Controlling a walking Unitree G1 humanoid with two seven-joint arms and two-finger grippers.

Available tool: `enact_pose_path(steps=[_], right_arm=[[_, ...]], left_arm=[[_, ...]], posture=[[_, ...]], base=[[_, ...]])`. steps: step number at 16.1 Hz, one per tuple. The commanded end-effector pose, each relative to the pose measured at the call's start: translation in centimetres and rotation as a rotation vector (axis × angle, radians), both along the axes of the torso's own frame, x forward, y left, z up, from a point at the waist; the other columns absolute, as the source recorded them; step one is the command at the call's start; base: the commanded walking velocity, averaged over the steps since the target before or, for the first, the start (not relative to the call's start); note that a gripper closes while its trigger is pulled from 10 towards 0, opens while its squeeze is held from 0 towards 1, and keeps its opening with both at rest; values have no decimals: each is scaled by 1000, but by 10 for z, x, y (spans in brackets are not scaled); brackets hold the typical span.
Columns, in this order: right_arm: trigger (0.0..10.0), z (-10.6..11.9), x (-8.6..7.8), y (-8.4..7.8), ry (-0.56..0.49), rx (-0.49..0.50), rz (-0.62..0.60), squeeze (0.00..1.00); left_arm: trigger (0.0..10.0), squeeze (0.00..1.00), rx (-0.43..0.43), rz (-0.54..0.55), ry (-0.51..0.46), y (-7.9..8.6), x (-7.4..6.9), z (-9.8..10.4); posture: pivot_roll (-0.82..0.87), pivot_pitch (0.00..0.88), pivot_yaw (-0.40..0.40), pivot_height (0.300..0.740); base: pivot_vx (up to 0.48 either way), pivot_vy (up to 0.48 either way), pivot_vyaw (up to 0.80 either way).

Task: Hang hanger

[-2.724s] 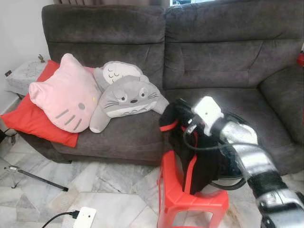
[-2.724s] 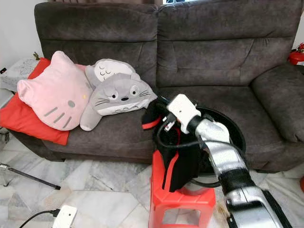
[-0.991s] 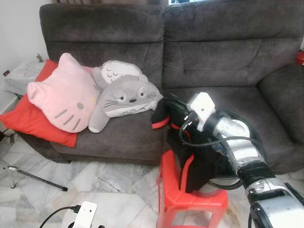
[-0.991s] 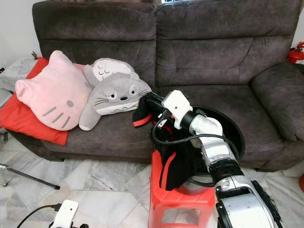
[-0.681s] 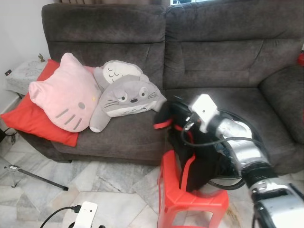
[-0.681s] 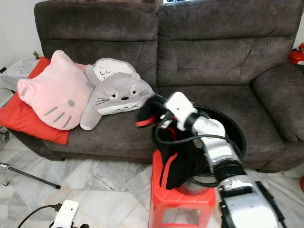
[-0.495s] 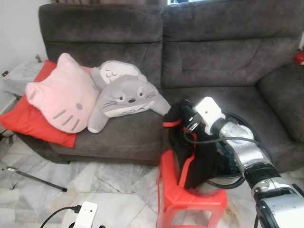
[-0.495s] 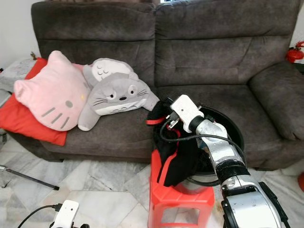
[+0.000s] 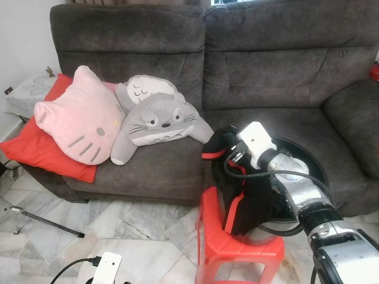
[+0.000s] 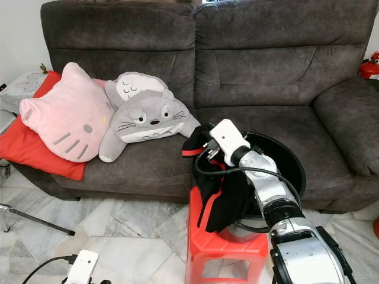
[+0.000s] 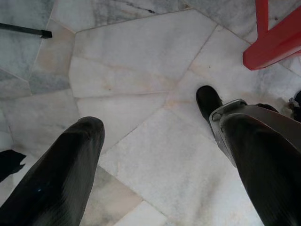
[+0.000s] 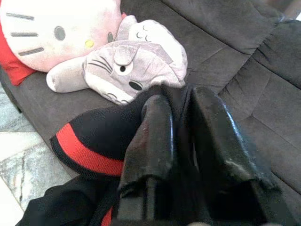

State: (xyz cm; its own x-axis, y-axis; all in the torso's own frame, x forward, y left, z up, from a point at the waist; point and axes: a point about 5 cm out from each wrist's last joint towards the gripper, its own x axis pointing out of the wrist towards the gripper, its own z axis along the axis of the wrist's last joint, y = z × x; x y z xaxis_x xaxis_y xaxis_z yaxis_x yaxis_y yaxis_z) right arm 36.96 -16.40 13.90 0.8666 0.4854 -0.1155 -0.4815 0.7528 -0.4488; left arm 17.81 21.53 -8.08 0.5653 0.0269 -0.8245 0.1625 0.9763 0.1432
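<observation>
The sofa (image 9: 237, 89) carries the cushions (image 9: 118, 121), and in front of it a red stool (image 9: 237, 248) and a black basin (image 10: 290, 165) hold a black and red garment (image 9: 246, 201). The right hand (image 12: 181, 127) is clamped on a fold of that garment above the stool; no hanger or rail can be made out, so hanging appears barely begun. The right wrist view confirms the pinch, while the left wrist view shows the left hand (image 11: 155, 160) spread apart, idle over the marble floor (image 11: 141, 84).

A dark grey sofa (image 9: 237, 77) fills twelve o'clock, cushions (image 9: 77, 124) piled at ten; pale marble floor (image 9: 118, 231) lies below, brightly lit.
</observation>
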Motion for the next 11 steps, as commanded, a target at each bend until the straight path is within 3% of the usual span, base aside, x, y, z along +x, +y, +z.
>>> enact_pose_path(steps=[1, 9, 10, 11], right_arm=[[10000, 7, 3, 5, -17, 3, 7, 1000], [10000, 6, 6, 3, -12, 6, -71, 1000], [10000, 9, 6, 6, -23, 20, -79, 706], [10000, 14, 0, 17, -34, 74, -41, 0]], left_arm=[[10000, 0, 12, -10, 16, 3, -4, -2], [10000, 0, 15, -8, 28, 4, -8, -3], [10000, 0, 16, -8, 29, 5, -9, -3], [10000, 0, 16, -9, 31, 5, -9, -3]], posture=[[-146, 0, 87, 740], [-151, 0, 87, 740], [-154, 0, 86, 740], [-154, 0, 86, 740]], base=[[0, 0, 0], [0, 0, 0], [0, 0, 0], [0, 0, 0]])
